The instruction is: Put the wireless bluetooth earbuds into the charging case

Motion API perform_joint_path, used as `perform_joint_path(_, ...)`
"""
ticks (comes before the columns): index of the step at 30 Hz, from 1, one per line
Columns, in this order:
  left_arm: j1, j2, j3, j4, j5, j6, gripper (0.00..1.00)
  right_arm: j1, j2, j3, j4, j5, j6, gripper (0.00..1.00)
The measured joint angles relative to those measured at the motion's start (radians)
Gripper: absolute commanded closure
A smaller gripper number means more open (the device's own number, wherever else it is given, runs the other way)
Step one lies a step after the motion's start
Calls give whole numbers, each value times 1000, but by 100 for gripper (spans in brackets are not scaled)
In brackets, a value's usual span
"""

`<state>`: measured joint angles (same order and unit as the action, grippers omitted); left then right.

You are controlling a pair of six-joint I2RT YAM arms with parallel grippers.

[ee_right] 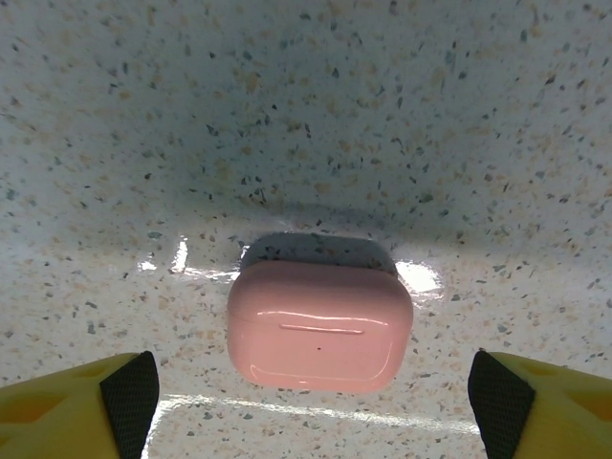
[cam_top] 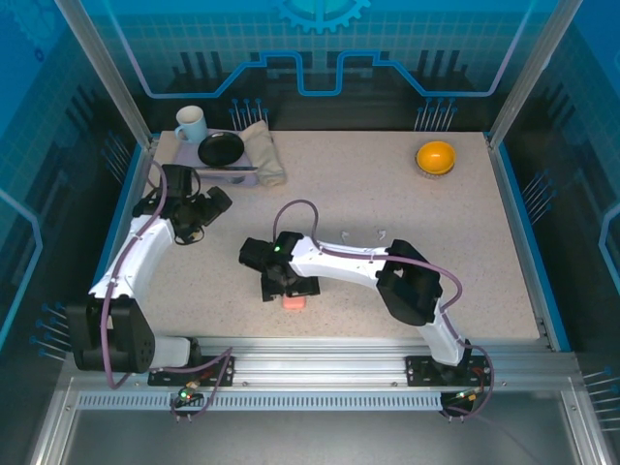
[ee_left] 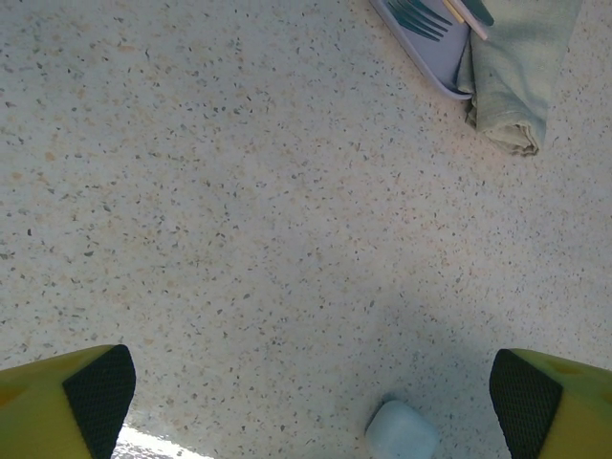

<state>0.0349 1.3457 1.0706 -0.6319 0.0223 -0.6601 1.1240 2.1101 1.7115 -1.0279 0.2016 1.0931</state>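
Note:
A closed salmon-pink charging case (ee_right: 320, 325) lies flat on the speckled table, centred between the wide-apart fingers of my right gripper (ee_right: 311, 406), which is open and touches nothing. From above, that case (cam_top: 293, 303) pokes out just in front of the right gripper (cam_top: 283, 284). A small white case (ee_left: 402, 432), also closed, sits on the table between the spread fingers of my open left gripper (ee_left: 311, 406), nearer the right finger. The left gripper (cam_top: 199, 221) hangs over the left part of the table. Two tiny pale earbuds (cam_top: 346, 233) (cam_top: 380, 232) lie beyond the right arm.
At the back left stand a white mug (cam_top: 190, 124), a black dish (cam_top: 221, 148), a folded cloth (cam_top: 263, 155) and a lavender tray (cam_top: 232, 176). An orange bowl (cam_top: 436, 157) sits at the back right. The left wrist view has the tray (ee_left: 435, 76) with a fork and the cloth (ee_left: 516, 76).

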Motion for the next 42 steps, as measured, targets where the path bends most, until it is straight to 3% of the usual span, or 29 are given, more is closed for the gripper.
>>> perform_joint_path(42, 16, -18, -42, 32, 28, 32, 1, -6, 45, -102, 138, -29, 127, 29)
